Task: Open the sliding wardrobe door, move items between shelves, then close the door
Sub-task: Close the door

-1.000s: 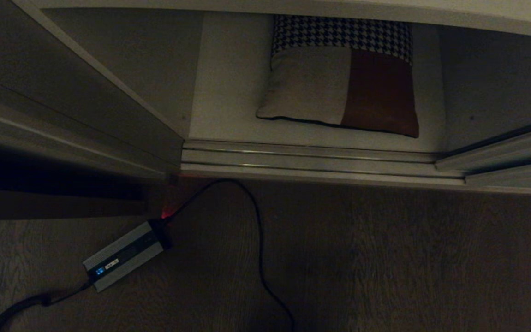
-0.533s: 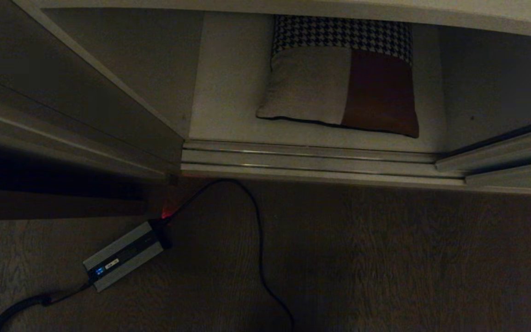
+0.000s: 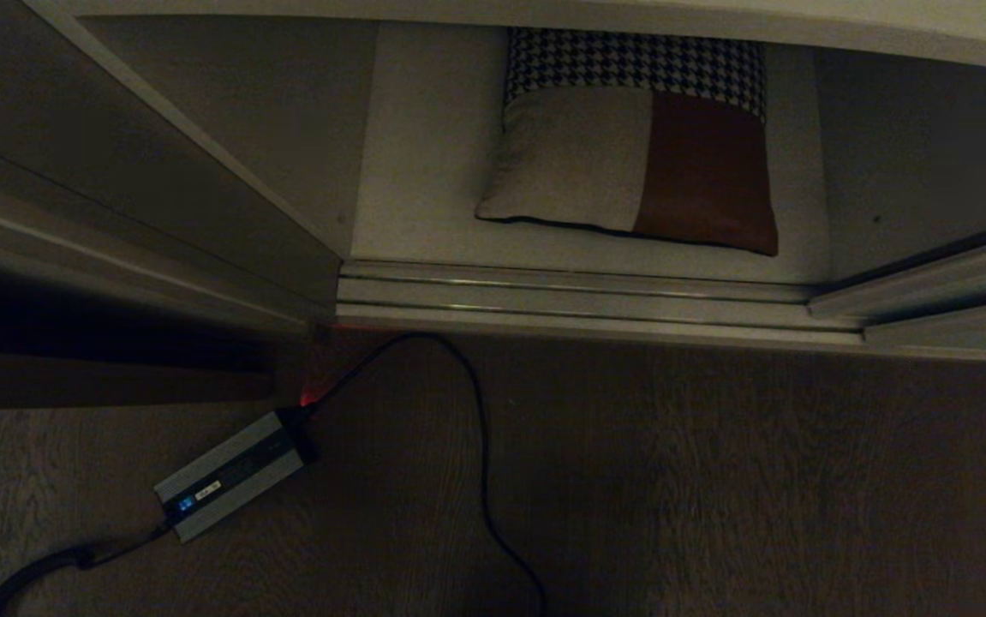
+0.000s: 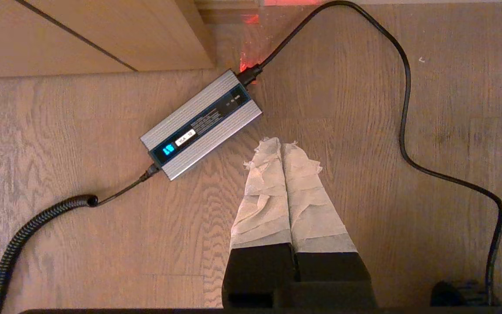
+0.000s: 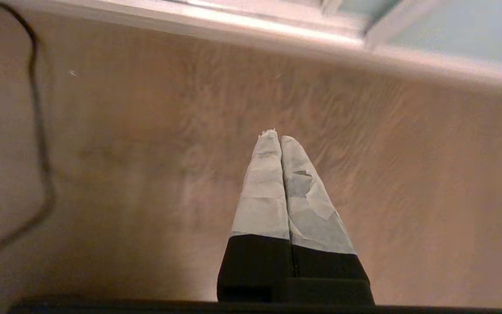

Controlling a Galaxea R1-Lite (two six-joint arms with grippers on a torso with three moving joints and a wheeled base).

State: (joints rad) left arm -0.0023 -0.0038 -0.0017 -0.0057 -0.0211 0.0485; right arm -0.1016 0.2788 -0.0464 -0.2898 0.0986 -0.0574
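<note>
The wardrobe stands open in the head view. The square cushion [image 3: 630, 154], with its houndstooth band and beige and rust-brown blocks, lies flat on the bottom off-white shelf [image 3: 424, 171]. The sliding wardrobe door [image 5: 464, 26] shows as a pale grey-green panel pushed to the right, its lower edge [image 3: 929, 278] on the track. Neither gripper is in the head view. My left gripper [image 4: 280, 141] hangs shut and empty over the wooden floor beside a charger box. My right gripper [image 5: 278, 134] is shut and empty too, pointing at the floor in front of the track. No plush toy is in view.
A ribbed metal floor track [image 3: 570, 296] runs along the wardrobe front. A grey charger box [image 4: 201, 124] lies on the floor at the left, with a black cable [image 3: 480, 428] looping toward the wardrobe and a coiled lead [image 4: 28, 226]. Brown wood panelling [image 4: 80, 35] stands at the left.
</note>
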